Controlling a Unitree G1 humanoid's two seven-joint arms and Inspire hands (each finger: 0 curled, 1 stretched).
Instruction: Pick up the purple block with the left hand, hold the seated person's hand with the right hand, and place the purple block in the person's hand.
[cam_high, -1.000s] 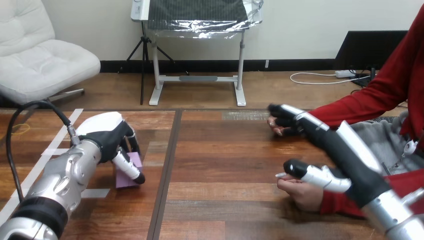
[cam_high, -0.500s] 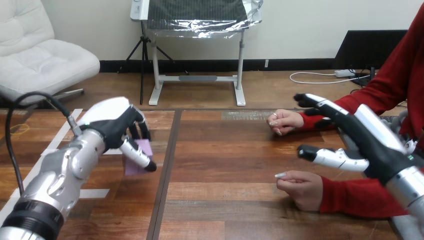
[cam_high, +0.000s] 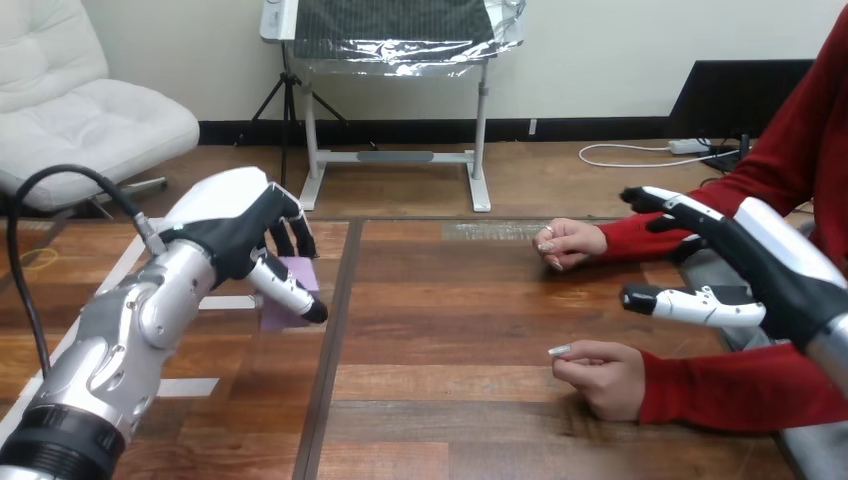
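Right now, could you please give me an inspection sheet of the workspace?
Surface: wooden table, dark seam down its middle.
Job's things: purple block gripped in the left hand; the person's upper hand and lower hand rest on the table, fingers curled in.
Clutter: white tape strips at the table's left.
Hands: left hand shut on the block; right hand open beside the upper red sleeve, holding nothing.
Cables: nothing seen across the table's middle.
Surroundings: person seated at the right.
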